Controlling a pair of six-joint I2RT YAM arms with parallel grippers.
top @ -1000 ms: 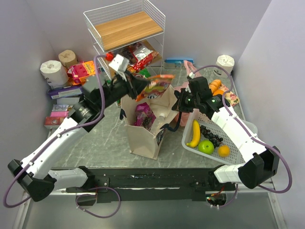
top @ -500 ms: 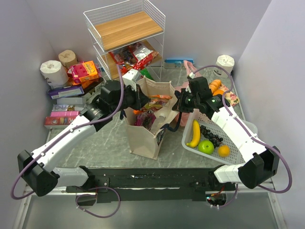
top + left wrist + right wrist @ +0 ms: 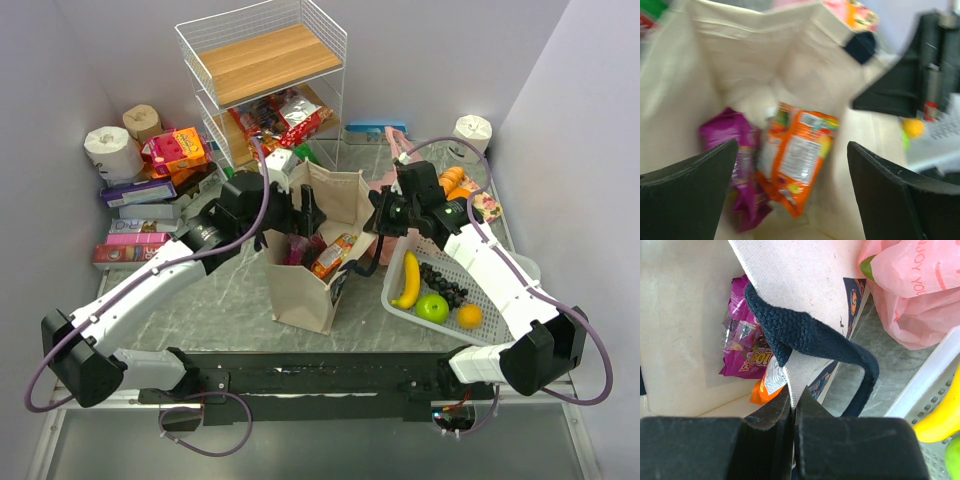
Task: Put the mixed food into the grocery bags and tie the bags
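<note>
1. Left wrist view: found left pincer (image 3: 791,144) spread wide, gripping nothing, directly above shiny orange snack packet (image 3: 797,160) lying inside beige canvas tote (image 3: 740,65).
2. Found right pincer (image 3: 793,405) clenched on tote's rim.
3. Judged yellow banana (image 3: 408,280), lengthwise near-to-far, nearer right arm.

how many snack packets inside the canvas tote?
2. A shiny purple snack packet lies inside the beige canvas tote; a shiny orange packet sits beside it. Others may be hidden underneath.

I see a beige tote (image 3: 765,60) with a navy strap (image 3: 805,335). Orange packet (image 3: 797,160) with a white label panel, purple packet (image 3: 740,150). Pink bag (image 3: 910,295), yellow banana (image 3: 940,415), white basket (image 3: 925,385).
</note>
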